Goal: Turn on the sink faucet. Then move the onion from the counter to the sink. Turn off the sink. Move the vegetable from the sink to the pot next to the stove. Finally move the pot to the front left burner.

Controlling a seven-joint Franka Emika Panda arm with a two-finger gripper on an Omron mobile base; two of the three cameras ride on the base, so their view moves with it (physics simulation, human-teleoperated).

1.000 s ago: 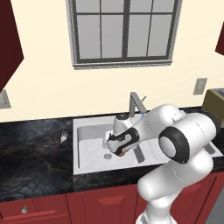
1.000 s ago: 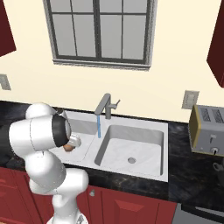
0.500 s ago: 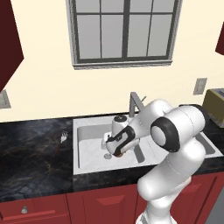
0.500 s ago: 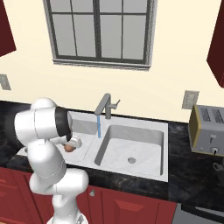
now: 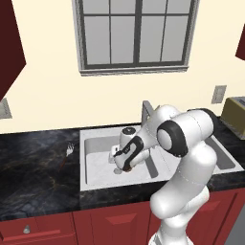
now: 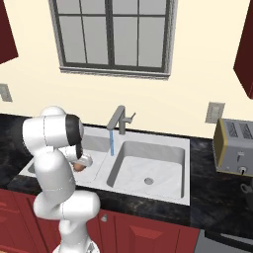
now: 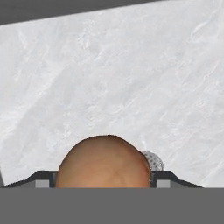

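The arm is bent low over the sink (image 5: 91, 158), its claw (image 5: 116, 165) pointed down into the left basin. The onion (image 7: 104, 162) is seen between the widely parted fingers (image 7: 39, 178); whether it is gripped cannot be told. Pale sink floor lies clear around it, and water runs from the sink faucet (image 6: 118, 120) onto the divider between the basins.

1. The left base view is looking forward and down from behind the arm's left shoulder, over the sink (image 5: 95, 179).
2. The right base view is covering that same sink (image 6: 180, 195) from behind its right.
3. The hand view is peering along the gripper (image 7: 104, 177), very close above the onion (image 7: 103, 162) and pale sink surface (image 7: 131, 78).
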